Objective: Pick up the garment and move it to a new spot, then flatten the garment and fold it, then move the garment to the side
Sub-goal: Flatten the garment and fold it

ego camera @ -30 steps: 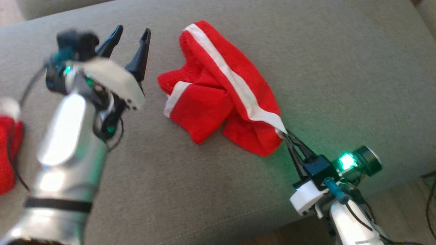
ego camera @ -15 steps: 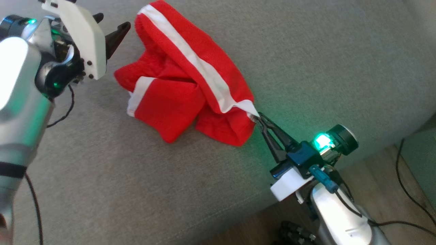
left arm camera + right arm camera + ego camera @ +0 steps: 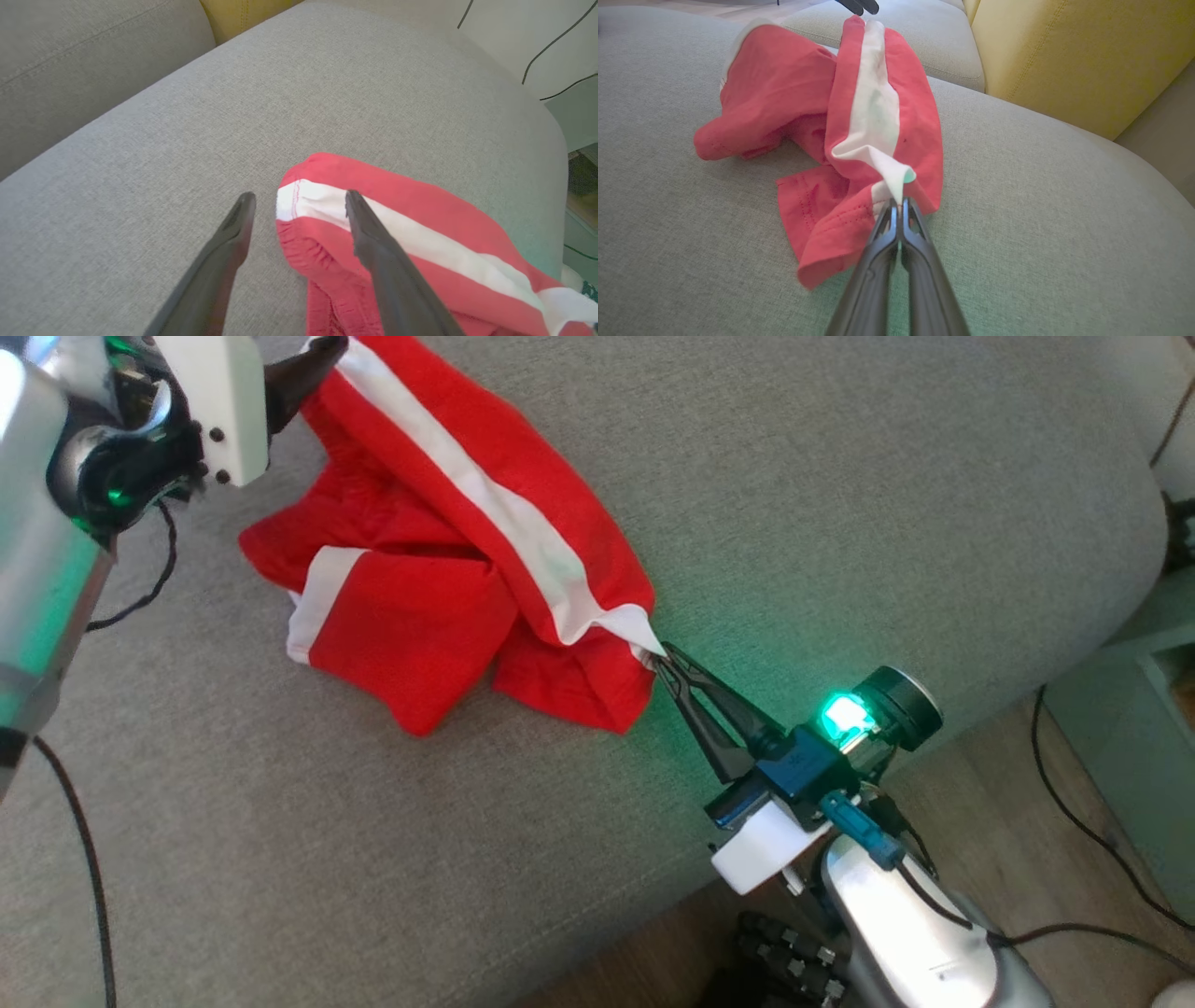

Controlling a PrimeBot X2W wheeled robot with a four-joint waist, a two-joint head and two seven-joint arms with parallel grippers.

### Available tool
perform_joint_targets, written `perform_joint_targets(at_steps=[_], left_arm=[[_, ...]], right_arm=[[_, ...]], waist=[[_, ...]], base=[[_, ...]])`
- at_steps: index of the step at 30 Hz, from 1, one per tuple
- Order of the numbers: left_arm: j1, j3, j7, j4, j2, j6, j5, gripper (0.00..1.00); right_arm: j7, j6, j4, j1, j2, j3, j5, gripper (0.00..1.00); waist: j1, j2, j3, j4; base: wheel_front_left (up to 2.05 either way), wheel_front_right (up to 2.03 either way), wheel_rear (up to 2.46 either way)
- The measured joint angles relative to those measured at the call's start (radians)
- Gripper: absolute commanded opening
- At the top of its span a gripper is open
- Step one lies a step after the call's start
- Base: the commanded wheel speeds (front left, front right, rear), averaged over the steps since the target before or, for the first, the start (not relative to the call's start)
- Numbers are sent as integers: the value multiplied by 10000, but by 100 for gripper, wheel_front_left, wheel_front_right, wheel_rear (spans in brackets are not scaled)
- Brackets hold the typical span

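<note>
Garment (image 3: 448, 579), red with a white stripe: lying crumpled on the grey sofa cushion (image 3: 840, 476), its near striped corner being pinched by the tightly closed right gripper (image 3: 661, 658). Left gripper (image 3: 299, 195): hovering spread wide at the stripe's far end, holding nothing. Step judged in hand: flattening; the next move is calling for the left fingers closing there, then both arms drawing apart.

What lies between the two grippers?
Head view: the red garment, running from the shut right gripper on its white stripe up to the open left gripper.
</note>
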Motion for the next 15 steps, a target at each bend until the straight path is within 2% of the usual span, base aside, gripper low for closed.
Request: perform_joint_targets(at_steps=[3,15], left_arm=[[-109,-382,59,121,8,0,-401,100],[-635,-1678,81,443,180,0,-717,100]], right_arm=[[-8,0,2,-12,0,127,92,0],[-42,0,-13,-221,0,226,213,0]], waist=[[0,0,41,-115],[0,0,171,-343]], base=[[0,0,0],[0,0,0]])
